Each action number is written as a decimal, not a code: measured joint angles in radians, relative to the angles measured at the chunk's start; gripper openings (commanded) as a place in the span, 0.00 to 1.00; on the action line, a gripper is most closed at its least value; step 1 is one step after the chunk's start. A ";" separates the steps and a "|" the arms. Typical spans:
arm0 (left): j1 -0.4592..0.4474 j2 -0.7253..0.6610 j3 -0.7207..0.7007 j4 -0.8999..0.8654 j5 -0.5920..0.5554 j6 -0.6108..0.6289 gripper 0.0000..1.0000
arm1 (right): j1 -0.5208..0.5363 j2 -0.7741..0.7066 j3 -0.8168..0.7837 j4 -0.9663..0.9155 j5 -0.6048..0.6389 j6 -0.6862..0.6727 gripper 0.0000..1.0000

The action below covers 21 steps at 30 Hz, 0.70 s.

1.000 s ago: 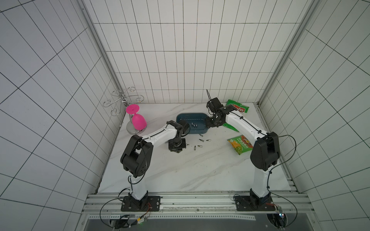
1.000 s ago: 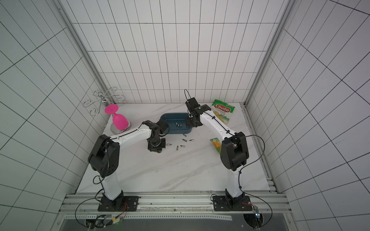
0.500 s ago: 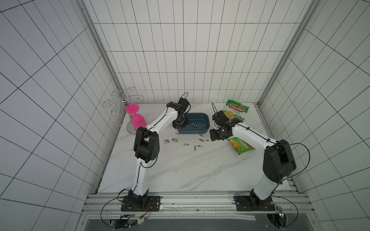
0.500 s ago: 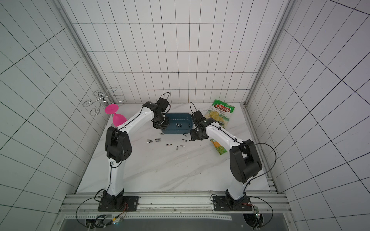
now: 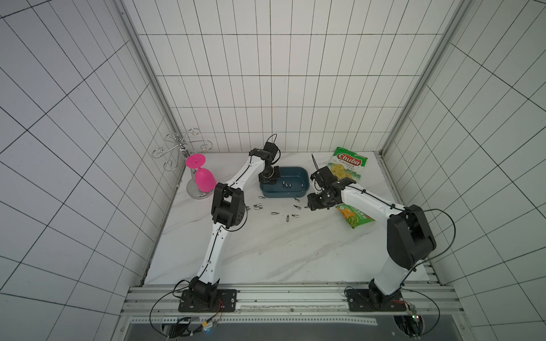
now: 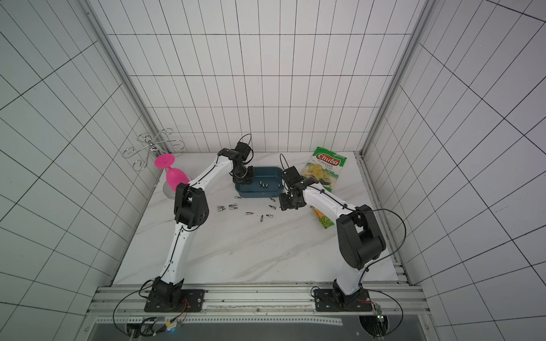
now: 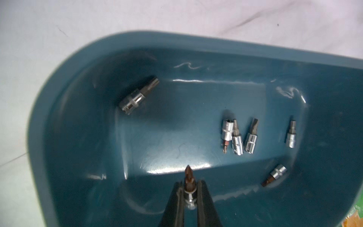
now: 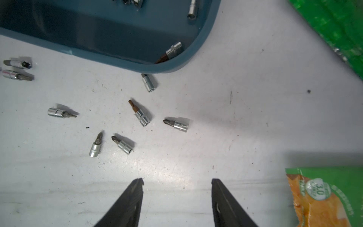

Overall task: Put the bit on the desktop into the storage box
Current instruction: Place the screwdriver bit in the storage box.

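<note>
White marble bench (image 5: 266,251) carries the teal storage box (image 5: 283,196) toward its far edge. I see my left jaws pinching a bit (image 7: 189,183) above the box's left end, over six stored bits (image 7: 250,138) lying inside. My right jaws hang spread above the bench by the box's near right corner, with loose bits (image 8: 176,125) scattered just left.

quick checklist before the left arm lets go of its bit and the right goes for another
1. left gripper shut on held bit: ok
2. held bit over the storage box, not the desktop: ok
3. box floor under the tip free of stored bits: ok
4. drop height above the floor: cannot tell
5. right gripper open, empty: ok
6. snack bag away from its nearest loose bit: ok
</note>
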<state>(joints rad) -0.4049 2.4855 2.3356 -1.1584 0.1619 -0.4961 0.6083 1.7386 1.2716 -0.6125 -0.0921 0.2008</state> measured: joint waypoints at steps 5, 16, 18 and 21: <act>0.002 0.035 0.009 0.029 0.000 -0.001 0.00 | 0.064 0.018 0.000 0.020 -0.028 -0.033 0.58; 0.000 0.084 0.043 0.067 0.001 -0.005 0.00 | 0.133 0.068 0.000 0.043 -0.046 -0.045 0.56; -0.001 0.100 0.046 0.072 0.002 -0.006 0.00 | 0.136 0.075 0.000 0.045 -0.047 -0.049 0.54; -0.001 0.102 0.053 0.079 0.005 -0.009 0.00 | 0.140 0.087 0.000 0.048 -0.051 -0.055 0.53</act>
<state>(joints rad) -0.4061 2.5874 2.3882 -1.0794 0.1673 -0.5049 0.7486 1.8256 1.2713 -0.5644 -0.1429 0.1463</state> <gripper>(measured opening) 0.122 0.537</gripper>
